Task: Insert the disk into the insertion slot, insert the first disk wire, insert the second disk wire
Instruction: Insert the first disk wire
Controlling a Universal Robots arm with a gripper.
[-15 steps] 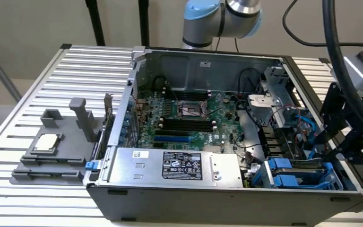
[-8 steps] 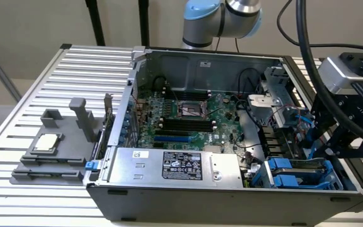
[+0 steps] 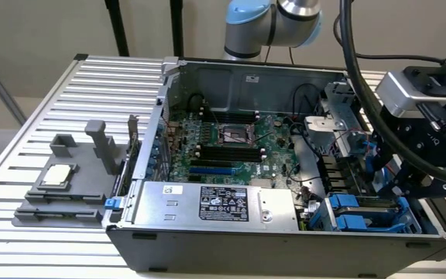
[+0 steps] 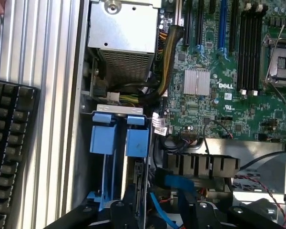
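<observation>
The arm (image 3: pixel 273 26) shows a silver-and-blue joint at the back. Its black wrist (image 3: pixel 428 139) hangs at the exterior view's right, tilted downward. The hand (image 3: pixel 413 187) points down. In the wrist view its two black fingers (image 4: pixel 127 213) stand apart, clasping nothing.

Blue-railed insertion slot (image 4: pixel 117 114), green motherboard (image 4: pixel 229 90) — keyboard (image 4: pixel 9 143)

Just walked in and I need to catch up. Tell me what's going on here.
A robot arm is working inside an open computer case that sits on a slatted table. Its gripper hangs over the insertion slot, the grey cage with blue rails in the case's corner at the exterior view's right. The jaws stand apart and hold nothing. A blue cable lies beside the cage, untouched.
</observation>
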